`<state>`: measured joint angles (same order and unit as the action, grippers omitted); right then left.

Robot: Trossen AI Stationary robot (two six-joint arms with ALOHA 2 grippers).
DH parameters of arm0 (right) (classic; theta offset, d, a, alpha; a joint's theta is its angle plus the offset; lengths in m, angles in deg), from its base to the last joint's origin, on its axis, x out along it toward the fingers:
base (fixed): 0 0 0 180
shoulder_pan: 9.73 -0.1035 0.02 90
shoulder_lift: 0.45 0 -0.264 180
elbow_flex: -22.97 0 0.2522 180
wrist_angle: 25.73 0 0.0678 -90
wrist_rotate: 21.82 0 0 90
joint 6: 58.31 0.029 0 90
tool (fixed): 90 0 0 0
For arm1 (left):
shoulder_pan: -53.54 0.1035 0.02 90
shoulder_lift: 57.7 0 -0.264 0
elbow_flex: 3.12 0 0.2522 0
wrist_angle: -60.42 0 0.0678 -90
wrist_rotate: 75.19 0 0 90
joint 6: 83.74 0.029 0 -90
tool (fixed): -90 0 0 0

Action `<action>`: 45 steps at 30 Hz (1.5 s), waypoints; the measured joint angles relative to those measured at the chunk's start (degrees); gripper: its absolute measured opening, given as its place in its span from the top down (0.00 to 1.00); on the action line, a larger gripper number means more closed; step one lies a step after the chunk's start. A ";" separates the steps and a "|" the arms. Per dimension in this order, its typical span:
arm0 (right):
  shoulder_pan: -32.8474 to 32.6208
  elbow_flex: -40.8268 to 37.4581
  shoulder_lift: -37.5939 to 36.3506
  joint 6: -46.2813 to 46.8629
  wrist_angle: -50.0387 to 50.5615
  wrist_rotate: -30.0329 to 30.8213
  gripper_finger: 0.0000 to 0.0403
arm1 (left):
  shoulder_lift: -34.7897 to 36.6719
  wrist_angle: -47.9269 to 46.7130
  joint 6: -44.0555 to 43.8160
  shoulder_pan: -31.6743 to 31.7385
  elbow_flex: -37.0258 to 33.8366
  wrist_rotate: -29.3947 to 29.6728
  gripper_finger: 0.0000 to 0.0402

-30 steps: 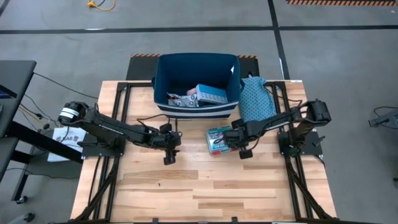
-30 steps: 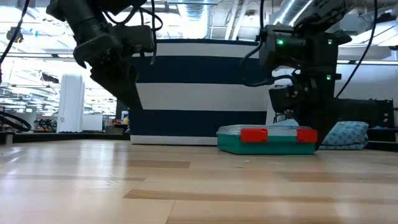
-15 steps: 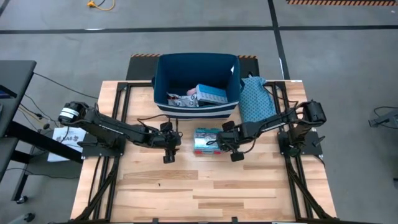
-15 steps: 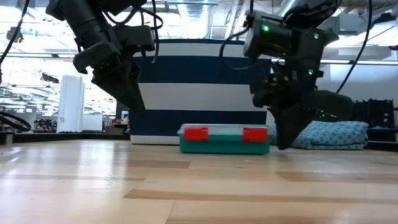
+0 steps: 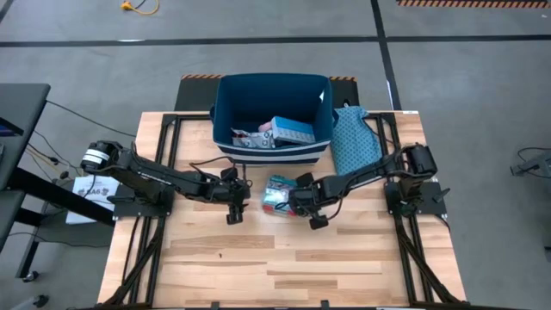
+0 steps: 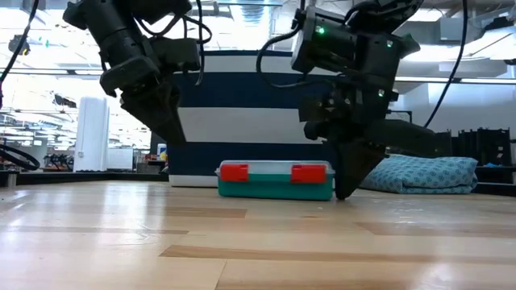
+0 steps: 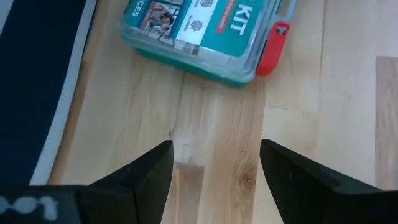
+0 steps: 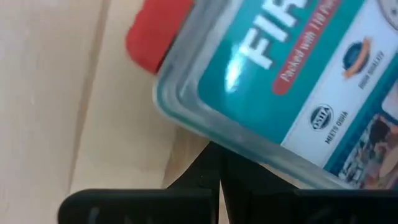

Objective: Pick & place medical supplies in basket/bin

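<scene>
Supplies first: you have one teal-and-red box [image 5: 277, 195] lying flat on the wooden table [image 5: 258, 267], just in front of the one navy bin [image 5: 231, 103], between the two grippers. It shows two red latches [image 6: 235, 171] on the side facing the low camera. Inside the bin you can make out a light blue pill organiser [image 5: 292, 129] and a white packet [image 5: 250, 138]; anything else in there is too small to count.

Your right gripper [image 5: 303, 200] sits low at the table, its fingers pressed together, with the tips right against the box's edge; it is clamped on nothing. In its own wrist view the box fills most of the picture, just past the closed fingers [image 8: 214, 171].

Your left gripper [image 5: 235, 196] hangs on the other side of the box, a little apart from it, fingers [image 7: 146, 171] spread and empty, with bare wood between them.

One teal patterned cloth bag [image 5: 351, 138] lies beside the bin on the right arm's side.
</scene>
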<state>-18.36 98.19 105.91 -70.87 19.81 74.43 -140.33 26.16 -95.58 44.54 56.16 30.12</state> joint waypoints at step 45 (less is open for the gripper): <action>6.88 14.77 0.81 12.98 15.60 5.13 1.00 | -0.02 8.72 -35.92 -9.07 -7.43 4.06 0.42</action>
<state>-11.48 112.96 106.72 -57.89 35.40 79.56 -140.35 34.88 -131.50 35.47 48.72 34.18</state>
